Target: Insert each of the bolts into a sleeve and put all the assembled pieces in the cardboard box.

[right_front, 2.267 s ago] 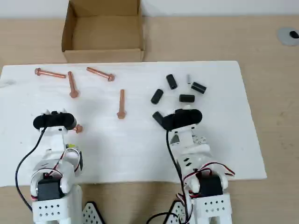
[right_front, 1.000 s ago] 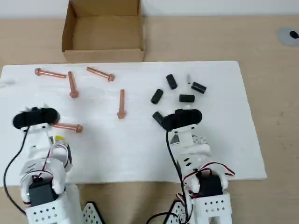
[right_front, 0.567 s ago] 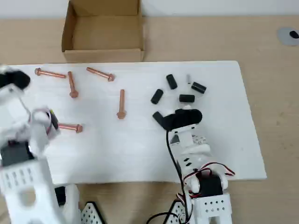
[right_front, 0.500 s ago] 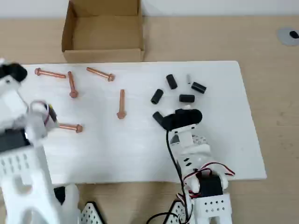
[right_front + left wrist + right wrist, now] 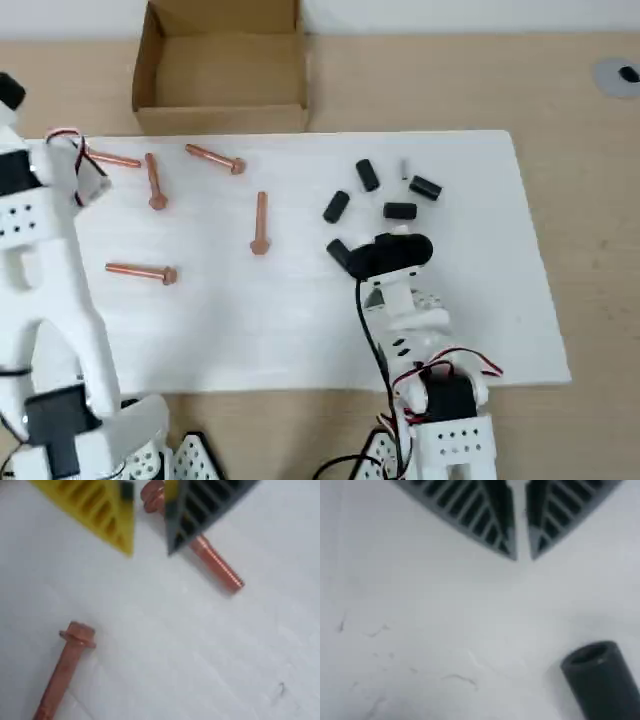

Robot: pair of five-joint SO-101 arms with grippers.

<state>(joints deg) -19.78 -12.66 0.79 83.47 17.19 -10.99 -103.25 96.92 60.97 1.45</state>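
The left gripper (image 5: 149, 550) hangs over the far left corner of the flat white sheet (image 5: 480, 320). Its yellow finger (image 5: 95, 510) and dark finger (image 5: 200, 505) stand apart, released. The head of a long copper-coloured metal bolt (image 5: 215, 562) shows in the gap between them, and I cannot tell if a finger touches it. A neighbouring copper bolt (image 5: 65, 670) lies near, apart from the gripper. Compared with 2.3 seconds ago, the left arm (image 5: 45, 250) has left the near left part of the sheet, where it covered most of the nearest copper bolt (image 5: 140, 271). It has risen and swung to the far left, so that bolt now lies in full view. The far copper bolt (image 5: 213, 158) and the centre copper bolt (image 5: 260, 222) lie where they lay before. The right gripper (image 5: 520, 557) has not moved: it stays low over the sheet, its fingers clenched to a thin slit and empty, with a short black cylindrical sleeve (image 5: 597, 680) just beside it. Farther on, the left sleeve (image 5: 336, 207), the middle sleeve (image 5: 400, 211), the far sleeve (image 5: 367, 175) and the right sleeve (image 5: 425, 187) keep their places. The open brown cardboard box (image 5: 222, 118) stands on the wooden table (image 5: 450, 80), just beyond the far edge of the sheet, at the left.
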